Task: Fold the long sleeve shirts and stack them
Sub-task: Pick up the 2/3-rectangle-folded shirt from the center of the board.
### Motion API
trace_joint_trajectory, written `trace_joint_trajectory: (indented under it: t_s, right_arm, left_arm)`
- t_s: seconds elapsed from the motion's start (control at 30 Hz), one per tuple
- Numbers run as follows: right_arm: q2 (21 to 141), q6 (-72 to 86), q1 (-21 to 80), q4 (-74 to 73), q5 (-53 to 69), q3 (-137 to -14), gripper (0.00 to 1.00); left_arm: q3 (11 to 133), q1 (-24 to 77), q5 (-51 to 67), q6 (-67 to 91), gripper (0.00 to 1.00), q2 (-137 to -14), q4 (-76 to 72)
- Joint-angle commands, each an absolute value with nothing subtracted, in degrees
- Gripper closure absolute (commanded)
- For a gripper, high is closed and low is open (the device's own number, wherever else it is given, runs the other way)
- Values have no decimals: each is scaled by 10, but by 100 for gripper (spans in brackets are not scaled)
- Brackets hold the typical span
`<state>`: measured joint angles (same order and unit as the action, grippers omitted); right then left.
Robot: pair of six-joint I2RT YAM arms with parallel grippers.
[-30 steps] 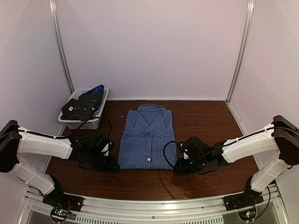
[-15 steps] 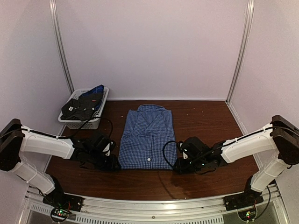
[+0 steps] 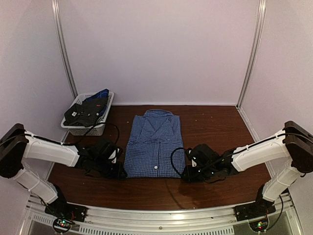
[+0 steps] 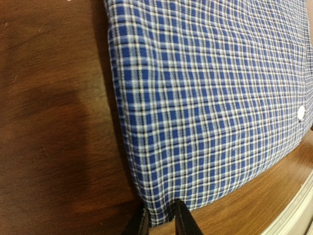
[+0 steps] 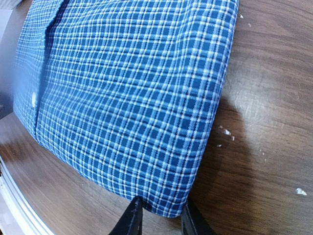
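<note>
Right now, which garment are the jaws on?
The folded blue-checked shirt lying flat mid-table, a near corner between each arm's jaws; the dark clothes heaped in the white basket are untouched.

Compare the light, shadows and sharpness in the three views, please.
Top external view: dim, soft; the corner posts lean outward from the wide lens. Left wrist view: the shirt looks sharp, and a dark shadow lies on the table along its left edge. Right wrist view: checks sharp nearby, blurred at far left; the shadow falls right of the fold.
</note>
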<state>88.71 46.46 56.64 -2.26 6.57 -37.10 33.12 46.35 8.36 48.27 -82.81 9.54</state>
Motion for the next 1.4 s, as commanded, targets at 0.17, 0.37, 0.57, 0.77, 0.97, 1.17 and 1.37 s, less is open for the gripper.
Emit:
trace_joint_trajectory:
  t_s: [0.17,0.37,0.57,0.77,0.97,1.17,1.37]
  right_arm:
    - [893,467,571,-34,52,-362,80]
    - [863,461,573,-54,32,-360,100]
    - [829,473,597,-65,23,-341,100]
    - [778,507,645,-92,-9,-320,100]
    - [709,554,706,-128,-52,-300,100]
    - [689,575,744,-166,-80,-326,100]
    - [679,504,704,-221,-141,-428,100]
  left_arm:
    - [341,466,104,479,92,-847,91]
    - [342,467,115,485,100,-832,101]
    - [336,479,106,494,100,-791,132]
    - [312,522,70,525,100,-730,181]
    - [290,599,27,584,100,-649,229]
    - [319,638,-8,604,100,-621,269]
    - [431,603,-66,530,100,-624,319]
